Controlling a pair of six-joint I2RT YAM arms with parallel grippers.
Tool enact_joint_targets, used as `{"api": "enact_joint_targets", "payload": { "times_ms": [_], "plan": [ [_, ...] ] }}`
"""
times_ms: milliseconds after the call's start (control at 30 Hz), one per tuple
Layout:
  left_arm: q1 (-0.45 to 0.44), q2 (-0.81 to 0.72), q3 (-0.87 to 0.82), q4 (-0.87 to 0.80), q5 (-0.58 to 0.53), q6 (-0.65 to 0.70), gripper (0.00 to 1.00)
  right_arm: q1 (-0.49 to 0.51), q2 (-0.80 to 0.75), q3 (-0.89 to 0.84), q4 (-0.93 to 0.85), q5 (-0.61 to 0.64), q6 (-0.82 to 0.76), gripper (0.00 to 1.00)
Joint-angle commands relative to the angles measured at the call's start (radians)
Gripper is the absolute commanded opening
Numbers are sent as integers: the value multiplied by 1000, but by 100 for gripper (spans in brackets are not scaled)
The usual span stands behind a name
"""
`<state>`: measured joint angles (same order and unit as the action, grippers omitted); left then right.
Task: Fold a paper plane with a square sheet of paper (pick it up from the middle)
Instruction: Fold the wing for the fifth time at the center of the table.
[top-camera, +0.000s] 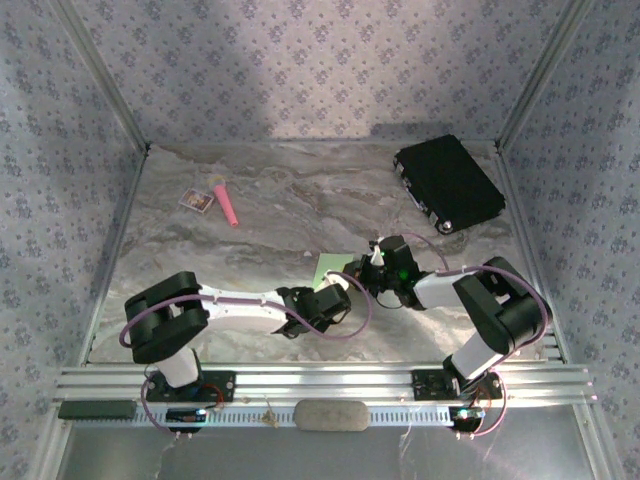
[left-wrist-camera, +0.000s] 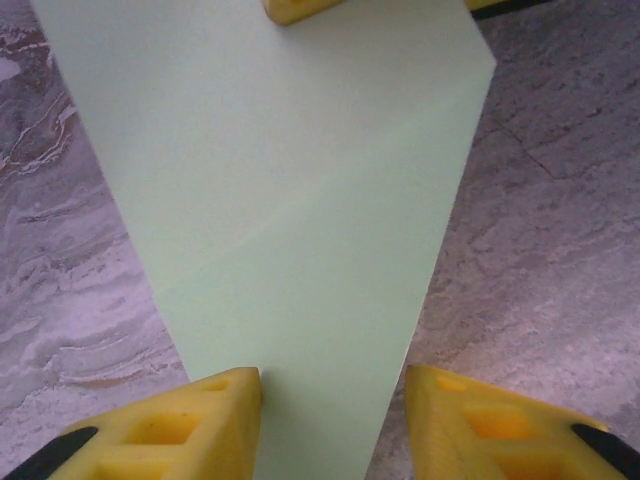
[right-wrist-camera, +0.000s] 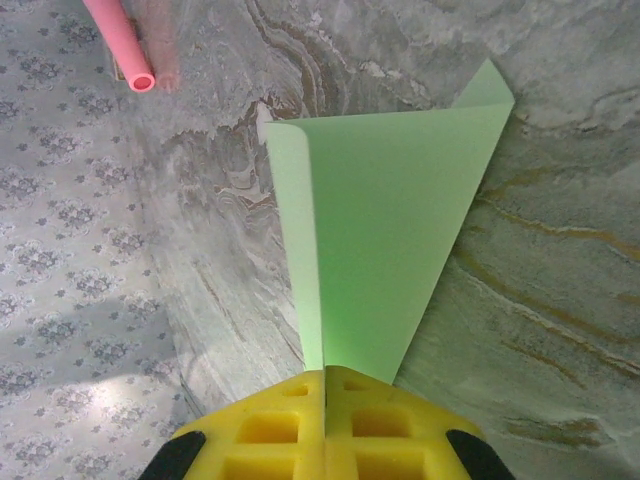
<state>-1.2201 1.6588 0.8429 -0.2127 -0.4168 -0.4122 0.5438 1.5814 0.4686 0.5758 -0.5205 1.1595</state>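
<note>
Your right hand (right-wrist-camera: 325, 388) is clamped tight on the paper (right-wrist-camera: 390, 210), which sits near the counter's (top-camera: 280, 200) middle with one side folded over. Your left hand (left-wrist-camera: 335, 385) straddles the paper's other end, fingers apart. A black case (top-camera: 448, 183) lies closed at the far right corner. A pink stick (top-camera: 227, 204) lies far left, with bare counter between them.

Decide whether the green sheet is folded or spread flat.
Partly folded: one edge of the sheet curls over itself, pinched by the shut right gripper.
</note>
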Motion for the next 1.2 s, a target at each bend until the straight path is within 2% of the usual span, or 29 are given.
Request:
{"api": "enact_joint_targets", "payload": {
  "times_ms": [0, 467, 1167],
  "plan": [
    [-16, 16, 32, -30, -39, -7, 40, 6, -23, 21, -19, -5, -7, 4],
    [-24, 22, 42, -42, -65, -4, 29, 5, -28, 21, -18, -2, -7, 1],
    [-49, 57, 69, -80, -146, 3, 30, 8, -32, 25, -22, -3, -6, 0]
  ]
}}
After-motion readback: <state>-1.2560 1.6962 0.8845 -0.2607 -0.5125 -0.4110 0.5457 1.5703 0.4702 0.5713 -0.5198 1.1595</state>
